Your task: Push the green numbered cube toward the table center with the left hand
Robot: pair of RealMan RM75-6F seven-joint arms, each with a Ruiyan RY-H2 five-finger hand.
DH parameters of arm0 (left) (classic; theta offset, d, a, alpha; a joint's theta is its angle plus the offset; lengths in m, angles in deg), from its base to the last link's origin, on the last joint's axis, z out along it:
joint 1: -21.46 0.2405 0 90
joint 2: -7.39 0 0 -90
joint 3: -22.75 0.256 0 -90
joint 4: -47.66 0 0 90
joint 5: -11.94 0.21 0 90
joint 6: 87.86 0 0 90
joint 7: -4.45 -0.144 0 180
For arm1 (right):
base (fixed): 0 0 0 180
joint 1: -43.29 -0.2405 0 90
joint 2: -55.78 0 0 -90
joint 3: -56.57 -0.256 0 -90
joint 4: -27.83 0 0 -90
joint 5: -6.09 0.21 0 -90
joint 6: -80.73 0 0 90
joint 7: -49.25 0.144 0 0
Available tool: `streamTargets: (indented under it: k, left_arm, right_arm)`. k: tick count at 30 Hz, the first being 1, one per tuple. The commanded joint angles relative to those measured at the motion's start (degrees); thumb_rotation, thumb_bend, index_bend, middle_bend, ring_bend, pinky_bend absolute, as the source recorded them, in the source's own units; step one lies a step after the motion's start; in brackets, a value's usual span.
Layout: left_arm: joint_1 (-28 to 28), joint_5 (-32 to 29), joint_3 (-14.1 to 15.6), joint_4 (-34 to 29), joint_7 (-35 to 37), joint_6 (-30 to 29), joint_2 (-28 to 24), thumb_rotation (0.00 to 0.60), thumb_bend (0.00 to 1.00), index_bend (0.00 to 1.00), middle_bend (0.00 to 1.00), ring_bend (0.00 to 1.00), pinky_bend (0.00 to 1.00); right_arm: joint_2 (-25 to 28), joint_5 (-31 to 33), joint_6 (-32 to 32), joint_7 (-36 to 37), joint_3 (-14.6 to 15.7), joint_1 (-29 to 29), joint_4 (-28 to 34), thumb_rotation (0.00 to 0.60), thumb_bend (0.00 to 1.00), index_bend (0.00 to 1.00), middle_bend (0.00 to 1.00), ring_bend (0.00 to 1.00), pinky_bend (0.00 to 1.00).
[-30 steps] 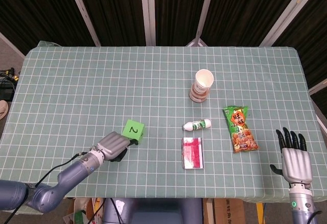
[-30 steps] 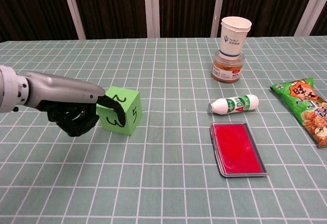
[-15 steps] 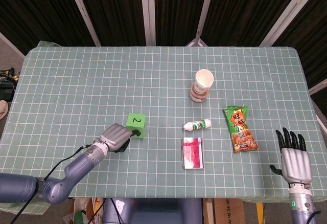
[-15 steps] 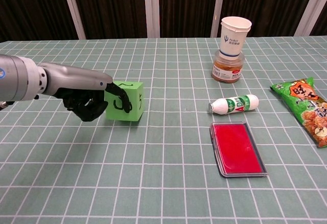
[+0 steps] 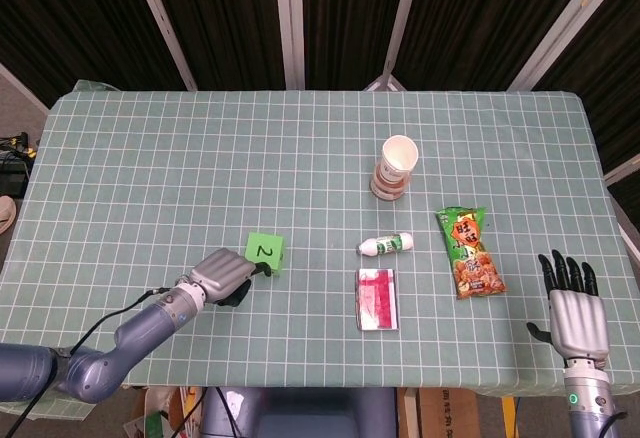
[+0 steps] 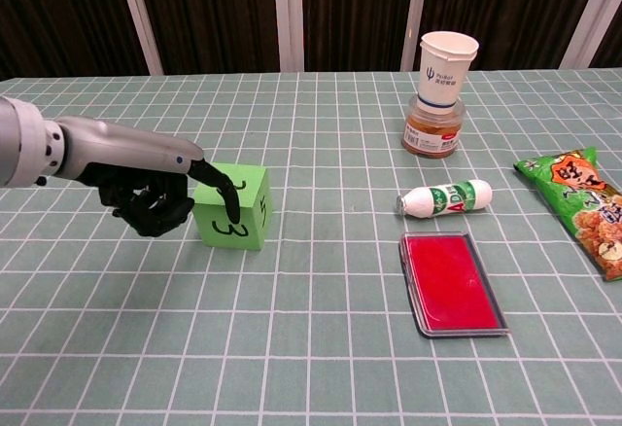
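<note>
Green numbered cube (image 6: 231,210) sits near-left on tabletop (image 5: 200,148). Left hand (image 6: 155,193), fingers curled, one fingertip touching cube's face. Right hand (image 5: 574,303) spread wide, holding nothing, near-right edge.

Head view: high, looking down, whole table (image 5: 150,158). Chest view: low, closer, same tabletop.
</note>
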Motion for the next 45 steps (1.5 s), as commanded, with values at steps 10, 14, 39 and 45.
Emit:
streamTargets:
  k: [10, 14, 39, 45]
  left_arm:
    - [6.0, 9.4, -4.1, -8.0, 13.4, 0.2, -10.9, 0.6, 0.84, 0.28, 0.69, 0.53, 0.67]
    - [10.9, 17.7, -4.3, -10.4, 18.0, -2.7, -17.2, 0.6, 0.64, 0.28, 0.46, 0.33, 0.46]
    - [48.1, 41.3, 3.8, 14.9, 20.8, -49.9, -6.4, 0.6, 0.45, 0.25, 0.18, 0.05, 0.13]
    - [49.8, 42.8, 3.2, 17.1, 22.1, -50.8, -5.4, 0.6, 0.45, 0.25, 0.18, 0.05, 0.13]
  right_arm:
    - [-0.4, 0.3, 0.6, -0.8, -0.2, 0.0, -0.2, 0.6, 0.05, 0.07, 0.0, 0.03, 0.0]
    - [-0.5, 0.1, 0.6, -1.0, -0.1, 0.0, -0.1, 0.6, 0.05, 0.07, 0.0, 0.03, 0.0]
    - [0.1, -14.4, 6.7, 11.3, 1.4, 0.7, -4.2, 0.6, 0.04, 0.07, 0.0, 0.03, 0.0]
    - [1.5, -17.2, 8.3, 13.9, 2.1, 1.4, -3.7, 0.6, 0.04, 0.07, 0.0, 0.03, 0.0]
